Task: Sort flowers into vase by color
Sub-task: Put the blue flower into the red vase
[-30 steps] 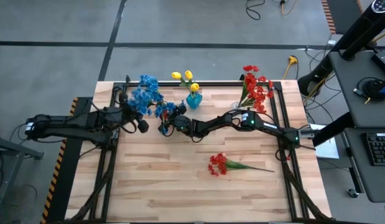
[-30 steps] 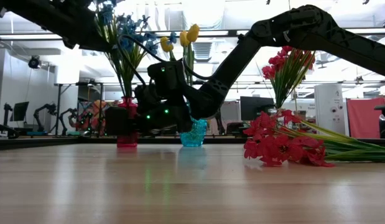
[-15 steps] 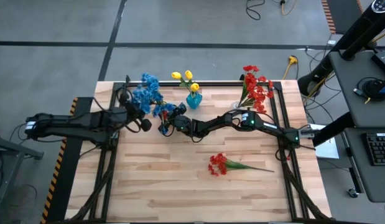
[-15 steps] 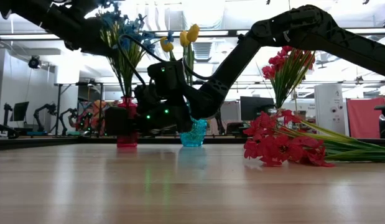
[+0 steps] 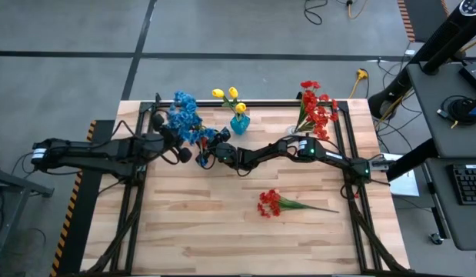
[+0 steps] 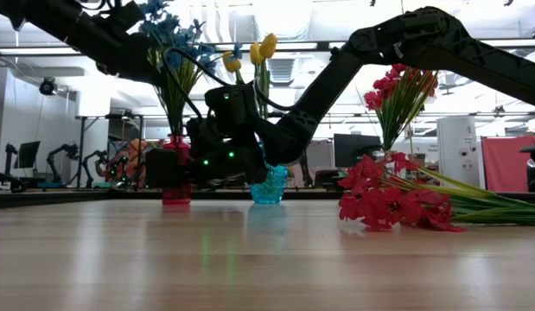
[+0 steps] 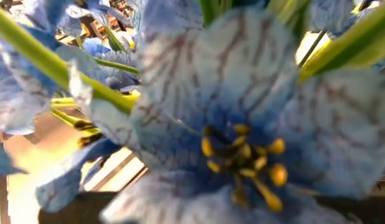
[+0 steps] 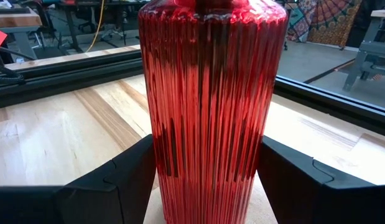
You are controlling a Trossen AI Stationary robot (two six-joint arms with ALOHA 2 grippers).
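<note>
A bunch of blue flowers point(image 5: 185, 117) stands with its stems in a ribbed red vase point(image 8: 211, 106), which rests on its base at the table's far left point(image 6: 176, 177). My left gripper point(image 5: 170, 132) is up among the blue blooms point(image 7: 242, 143), shut; its fingers are hidden. My right gripper point(image 5: 207, 154) reaches level from the right and is closed around the red vase. Yellow flowers point(image 5: 228, 94) stand in a teal vase point(image 6: 269, 186). One red spray point(image 5: 270, 203) lies on the table. My left gripper is shut on the blue flowers high up near the blooms point(image 6: 163, 65), slanting in from the table's left. The blooms hide the place of contact. The stems run down into the red vase's mouth point(image 6: 177, 138). My right gripper has the red vase's lower body point(image 8: 180, 174) between its two fingers point(image 8: 117, 183), one on each side. The fingers come level from the table's right. The vase stands upright with its base on the table.
More red flowers point(image 5: 316, 108) stand at the far right corner. A black rail frame point(image 5: 341, 123) runs around the tabletop. Bare wood point(image 5: 207, 223) lies along the near half, apart from the fallen red spray.
My left gripper has moved toward the table's right, closer to the red vase, and sunk a little. The blue blooms have shifted right with it while the stems' lower ends stayed in the vase.
</note>
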